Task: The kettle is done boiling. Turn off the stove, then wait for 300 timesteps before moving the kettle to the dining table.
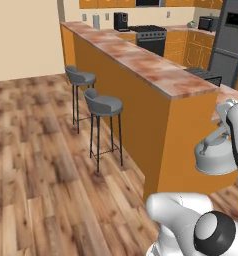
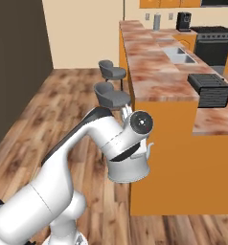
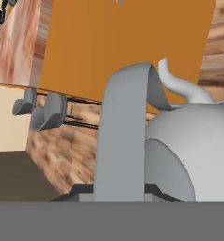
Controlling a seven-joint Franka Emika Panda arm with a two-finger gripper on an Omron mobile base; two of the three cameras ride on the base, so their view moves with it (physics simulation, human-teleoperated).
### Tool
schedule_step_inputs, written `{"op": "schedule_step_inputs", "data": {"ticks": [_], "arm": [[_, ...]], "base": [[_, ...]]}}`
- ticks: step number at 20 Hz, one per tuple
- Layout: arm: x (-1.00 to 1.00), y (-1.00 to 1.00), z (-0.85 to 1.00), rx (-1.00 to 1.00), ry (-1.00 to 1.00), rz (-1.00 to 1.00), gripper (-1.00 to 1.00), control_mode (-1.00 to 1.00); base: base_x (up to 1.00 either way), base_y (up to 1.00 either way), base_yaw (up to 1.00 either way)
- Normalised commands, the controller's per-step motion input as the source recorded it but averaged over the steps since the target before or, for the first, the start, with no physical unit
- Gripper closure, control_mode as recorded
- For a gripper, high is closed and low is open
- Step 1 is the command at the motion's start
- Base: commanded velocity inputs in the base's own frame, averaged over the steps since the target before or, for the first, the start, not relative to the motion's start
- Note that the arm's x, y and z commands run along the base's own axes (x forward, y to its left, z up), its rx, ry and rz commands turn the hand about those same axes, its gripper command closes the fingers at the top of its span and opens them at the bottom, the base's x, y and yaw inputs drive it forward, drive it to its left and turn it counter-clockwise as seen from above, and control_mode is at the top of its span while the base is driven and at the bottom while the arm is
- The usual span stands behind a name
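Observation:
The silver-grey kettle [image 1: 214,159] [image 2: 129,168] hangs in the air beside the short orange end of the dining table [image 1: 141,64] [image 2: 152,72], below the level of its marbled top. My gripper [image 3: 118,192] is shut on the kettle's flat slanted handle [image 3: 124,136], with the domed body [image 3: 194,146] and spout to its right. The white hand [image 1: 237,131] stands over the kettle in the left base view. The black stove [image 1: 151,35] [image 2: 213,37] is far off at the back wall.
Two grey bar stools [image 1: 104,105] [image 1: 81,77] stand along the table's left side over the wooden floor. A dark slatted appliance [image 2: 210,89] sits on the table's marbled top, near a sink [image 2: 180,54]. A grey fridge [image 1: 228,42] stands at the right.

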Motion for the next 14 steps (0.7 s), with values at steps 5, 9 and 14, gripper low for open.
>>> {"op": "schedule_step_inputs", "data": {"ticks": [5,9,14], "arm": [[0.00,0.00,0.00,0.00,0.00,0.00,1.00,1.00],[0.00,0.00,0.00,0.00,0.00,0.00,1.00,1.00],[0.00,0.00,0.00,0.00,0.00,0.00,1.00,1.00]], "base": [[0.41,0.00,-0.15],[0.42,0.00,-0.15],[0.37,0.00,-0.15]]}}
